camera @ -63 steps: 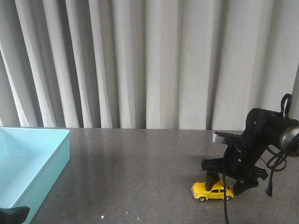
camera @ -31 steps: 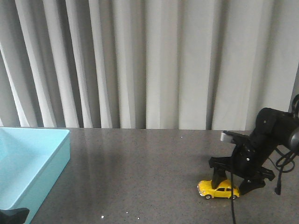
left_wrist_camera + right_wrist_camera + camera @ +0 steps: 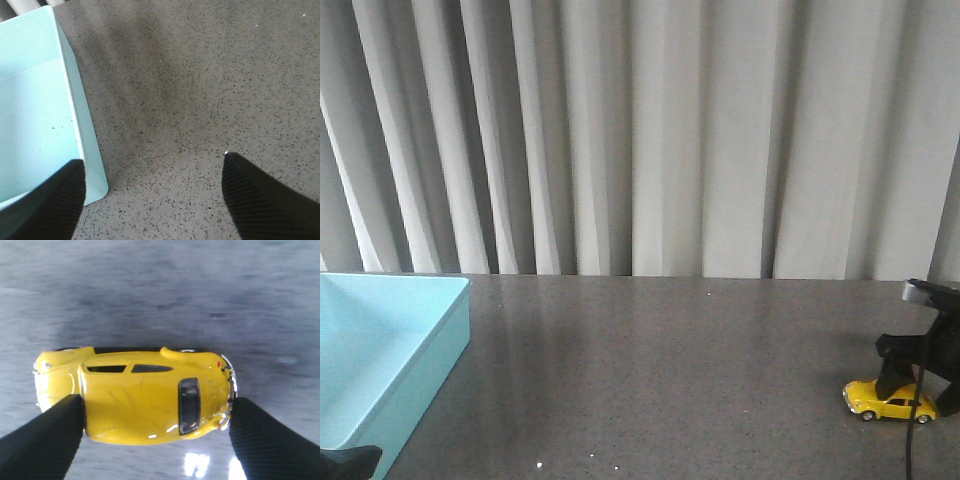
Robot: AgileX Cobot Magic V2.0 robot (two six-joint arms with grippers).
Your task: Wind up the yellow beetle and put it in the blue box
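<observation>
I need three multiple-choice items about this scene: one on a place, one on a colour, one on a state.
1. Where does the beetle stand, in the front view?
A. in the box
B. on the table, far right
C. mid-table

2. Which colour has the box?
A. pale blue
B. red
C. white

3. How is the left gripper?
A. shut on the beetle
B. open, holding nothing
C. shut on the box wall

Key: 1 B, the beetle is on the grey table under the right gripper. 2 A, its walls are pale turquoise-blue. 3 B, its fingers stand far apart with only table between.
</observation>
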